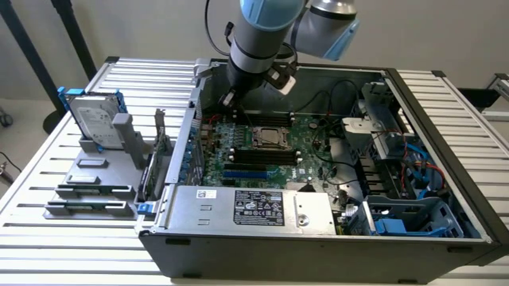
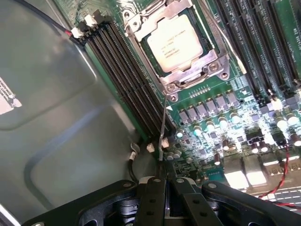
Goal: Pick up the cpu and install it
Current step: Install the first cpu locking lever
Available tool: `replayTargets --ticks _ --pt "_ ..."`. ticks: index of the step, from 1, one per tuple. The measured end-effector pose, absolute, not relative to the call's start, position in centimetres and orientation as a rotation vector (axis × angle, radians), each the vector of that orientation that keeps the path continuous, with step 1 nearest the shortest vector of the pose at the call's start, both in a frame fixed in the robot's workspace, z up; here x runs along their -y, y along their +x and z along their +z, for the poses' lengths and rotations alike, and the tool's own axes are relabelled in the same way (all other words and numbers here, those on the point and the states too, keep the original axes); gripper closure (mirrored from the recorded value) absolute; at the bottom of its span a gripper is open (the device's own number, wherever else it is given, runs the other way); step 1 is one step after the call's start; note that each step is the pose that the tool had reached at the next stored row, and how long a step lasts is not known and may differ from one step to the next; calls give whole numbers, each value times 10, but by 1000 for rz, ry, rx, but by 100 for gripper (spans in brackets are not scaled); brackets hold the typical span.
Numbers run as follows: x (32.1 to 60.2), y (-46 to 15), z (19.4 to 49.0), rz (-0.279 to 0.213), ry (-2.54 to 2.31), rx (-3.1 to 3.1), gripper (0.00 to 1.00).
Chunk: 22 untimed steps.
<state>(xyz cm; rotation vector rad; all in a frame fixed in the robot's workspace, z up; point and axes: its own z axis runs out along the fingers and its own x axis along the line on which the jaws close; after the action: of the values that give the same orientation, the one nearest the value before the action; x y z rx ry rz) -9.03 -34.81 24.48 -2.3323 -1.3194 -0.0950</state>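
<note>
A slatted metal table [image 1: 71,250] stands before a plain pale wall [image 1: 143,30], evenly lit.

Your arm [image 1: 258,42] reaches down into the far corner of the open computer case [image 1: 318,250], on the exterior view's left, with its gripper [image 1: 229,98] above the motherboard [image 1: 314,164]. The cpu [image 1: 269,137] sits in the socket, just nearer than the gripper.
</note>
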Motion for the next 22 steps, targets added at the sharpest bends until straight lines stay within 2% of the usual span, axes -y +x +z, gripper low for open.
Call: replayTargets --ticks 22 --pt "348 -84 246 -152 -2368 1285 89"
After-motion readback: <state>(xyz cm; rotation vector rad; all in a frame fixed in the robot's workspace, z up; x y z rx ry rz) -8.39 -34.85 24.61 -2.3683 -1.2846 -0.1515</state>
